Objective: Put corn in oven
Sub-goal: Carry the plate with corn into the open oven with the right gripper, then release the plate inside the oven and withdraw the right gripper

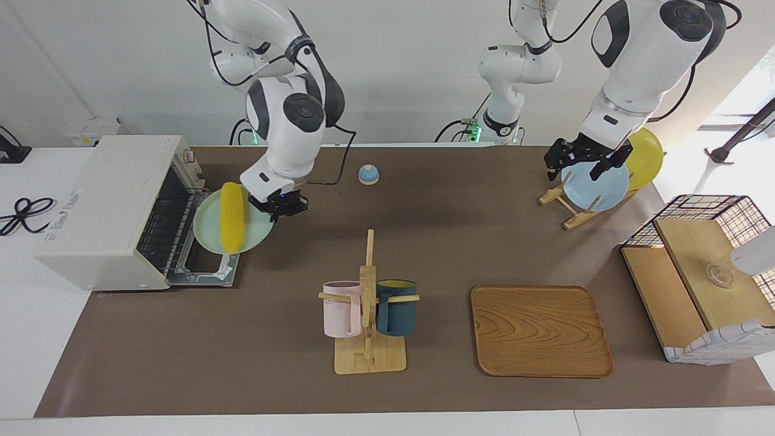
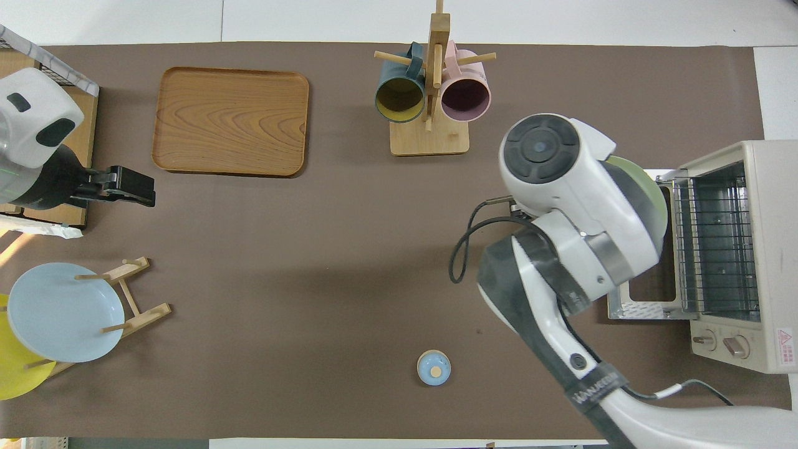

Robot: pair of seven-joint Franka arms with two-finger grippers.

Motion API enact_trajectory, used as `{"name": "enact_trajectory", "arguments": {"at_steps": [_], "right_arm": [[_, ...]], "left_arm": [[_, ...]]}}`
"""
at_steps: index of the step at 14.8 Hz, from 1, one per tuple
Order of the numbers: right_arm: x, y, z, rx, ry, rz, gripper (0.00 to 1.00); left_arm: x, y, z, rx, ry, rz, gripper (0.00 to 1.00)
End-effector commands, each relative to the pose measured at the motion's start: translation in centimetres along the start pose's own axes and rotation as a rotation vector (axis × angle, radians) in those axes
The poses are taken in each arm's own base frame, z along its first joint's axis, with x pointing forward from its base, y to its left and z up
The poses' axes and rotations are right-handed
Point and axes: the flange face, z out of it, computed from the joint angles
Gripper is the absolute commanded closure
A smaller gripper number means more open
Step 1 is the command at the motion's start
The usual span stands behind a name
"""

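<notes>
In the facing view we see the right gripper (image 1: 280, 204) clamped on the rim of a pale green plate (image 1: 209, 233), with the corn (image 1: 231, 217) lying lengthwise on it. The plate hangs over the lowered door (image 1: 203, 274) of the oven (image 1: 109, 212), just in front of the open mouth and its wire rack (image 1: 164, 225). We judge that the plate serves as a carrier: holding it by the edge nearest the arm keeps the fingers clear of the oven and lets the cob ride in flat. Whether the plate touches the door or hangs above it, we cannot tell. The left gripper (image 1: 580, 162) waits off to the side of the blue plate (image 1: 596, 189) in the wooden dish rack (image 1: 568, 206), with a yellow plate (image 1: 646, 157) beside it; its fingers look spread and hold nothing.

In the overhead view the right arm's big joints cover the corn entirely, and only a sliver of the pale green plate (image 2: 645, 184) shows beside the oven (image 2: 745, 262). The right gripper is hidden here too. What this view adds is a look straight down into the oven's cavity: the wire rack (image 2: 717, 249) is bare, so the corn is not yet inside. It also shows the left gripper (image 2: 128, 187) with its dark fingers pointing straight down, well apart from the oven. The mug stand (image 2: 430, 93) and a small blue bell (image 2: 434, 367) stand out of the way.
</notes>
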Motion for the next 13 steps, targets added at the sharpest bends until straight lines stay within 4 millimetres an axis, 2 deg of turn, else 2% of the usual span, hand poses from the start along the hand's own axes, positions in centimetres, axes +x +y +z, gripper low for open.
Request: {"name": "enact_trajectory", "arguments": {"at_steps": [1,4,8,11,13], "right_arm": [[-0.8,4.2,2.1,0.006,-0.031,0.028,1.0],[-0.5,8.6,4.8,0.056,-0.07,0.049,1.0],[-1.0,13.0,9.5,0.12,-0.051,0.023,1.0],[-1.8,14.0,11.1,0.131,-0.033,0.017,1.0],[-2.2,14.2,11.4,0.132,-0.034,-0.022,1.0]], "left_arm": [[-0.2,0.3,-0.2,-0.008,-0.004,0.015,0.0],[-0.3,-0.6,-0.3,-0.009,-0.005,-0.002,0.0],[-0.4,-0.7,-0.6,-0.01,0.0,-0.006,0.0],[-0.4,-0.8,-0.6,-0.01,0.0,-0.008,0.0],[-0.4,-0.8,-0.6,-0.01,0.001,-0.008,0.0]]}}
